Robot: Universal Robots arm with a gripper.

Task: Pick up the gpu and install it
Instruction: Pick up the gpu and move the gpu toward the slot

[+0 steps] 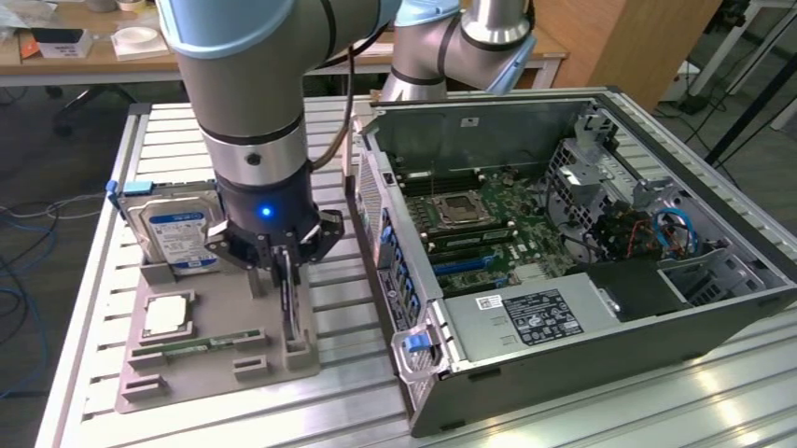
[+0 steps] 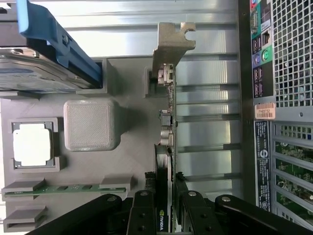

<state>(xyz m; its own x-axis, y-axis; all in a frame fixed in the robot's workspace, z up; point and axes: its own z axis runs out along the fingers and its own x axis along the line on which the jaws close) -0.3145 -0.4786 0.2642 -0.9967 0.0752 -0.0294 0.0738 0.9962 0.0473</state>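
The gpu is a thin dark card standing on edge in a slot of the grey holder. In the wrist view the gpu runs lengthwise away from the camera, with its metal bracket at the far end. My gripper reaches straight down over it. Its black fingers press both faces of the card near one end, so my gripper is shut on the gpu. The card's lower edge still rests in the holder.
The open computer case lies at the exterior view's right, its motherboard exposed; the case's rear panel runs beside the holder. On the holder are a hard drive, a processor and a green memory stick.
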